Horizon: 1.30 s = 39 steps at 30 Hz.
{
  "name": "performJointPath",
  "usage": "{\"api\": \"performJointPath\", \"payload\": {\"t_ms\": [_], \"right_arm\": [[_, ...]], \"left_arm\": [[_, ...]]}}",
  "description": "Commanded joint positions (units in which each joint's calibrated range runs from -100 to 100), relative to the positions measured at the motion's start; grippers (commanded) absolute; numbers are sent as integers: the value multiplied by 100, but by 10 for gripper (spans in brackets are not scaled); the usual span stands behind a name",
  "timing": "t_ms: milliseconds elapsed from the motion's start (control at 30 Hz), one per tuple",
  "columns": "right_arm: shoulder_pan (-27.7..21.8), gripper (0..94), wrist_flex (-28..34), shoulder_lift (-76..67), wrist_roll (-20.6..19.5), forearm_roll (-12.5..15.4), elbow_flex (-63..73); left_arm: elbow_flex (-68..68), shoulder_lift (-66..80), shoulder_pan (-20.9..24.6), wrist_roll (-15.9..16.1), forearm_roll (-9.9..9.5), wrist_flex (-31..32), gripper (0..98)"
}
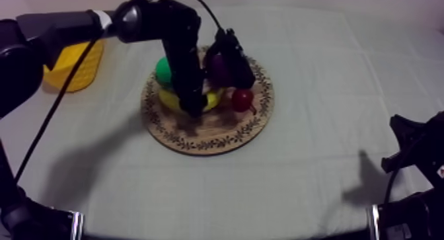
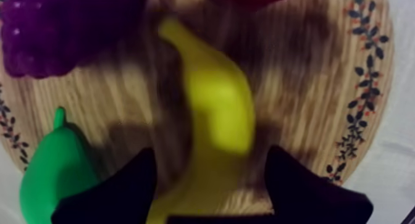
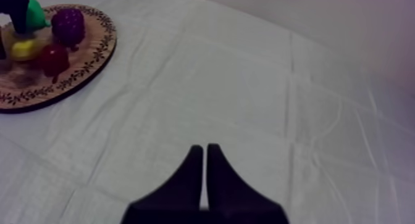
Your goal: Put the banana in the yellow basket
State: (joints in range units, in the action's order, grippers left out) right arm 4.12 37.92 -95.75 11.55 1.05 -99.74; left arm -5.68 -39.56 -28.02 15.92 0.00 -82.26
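The banana (image 2: 216, 103) lies on the board (image 1: 198, 138), just left of centre in the top view, between the pear (image 1: 163, 71), the grapes (image 1: 220, 71) and the small red fruit (image 1: 242, 98). The left gripper (image 2: 213, 189) stands over it, jaws spread to either side of the banana, with gaps showing. The basket (image 1: 78, 67) sits at upper left. At lower right, the right gripper (image 3: 205, 171) hangs over bare cloth (image 3: 247, 84), jaws pressed together.

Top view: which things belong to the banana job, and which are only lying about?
Job: banana, board, basket, left gripper open astride the banana.
Lying about: pear, grapes, small red fruit, right gripper, shut over the cloth.
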Motion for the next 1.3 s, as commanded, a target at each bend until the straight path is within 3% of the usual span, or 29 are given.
{"api": "performJointPath", "payload": {"t_ms": [0,467,867,1033,1267], "right_arm": [[2,4,-2,-1,0,0,-4],[2,4,-2,-1,0,0,-4],[2,4,-2,-1,-3,0,-4],[2,4,-2,-1,-5,0,-4],[2,4,-2,-1,-5,0,-4]], "left_arm": [[-105,-214,6,11,-12,-3,616],[-128,-450,34,-57,-17,5,335],[145,713,-172,-181,-176,15,304],[-113,1307,-335,-276,-304,-309,306],[-478,1931,-318,-351,-312,-936,324]]}}
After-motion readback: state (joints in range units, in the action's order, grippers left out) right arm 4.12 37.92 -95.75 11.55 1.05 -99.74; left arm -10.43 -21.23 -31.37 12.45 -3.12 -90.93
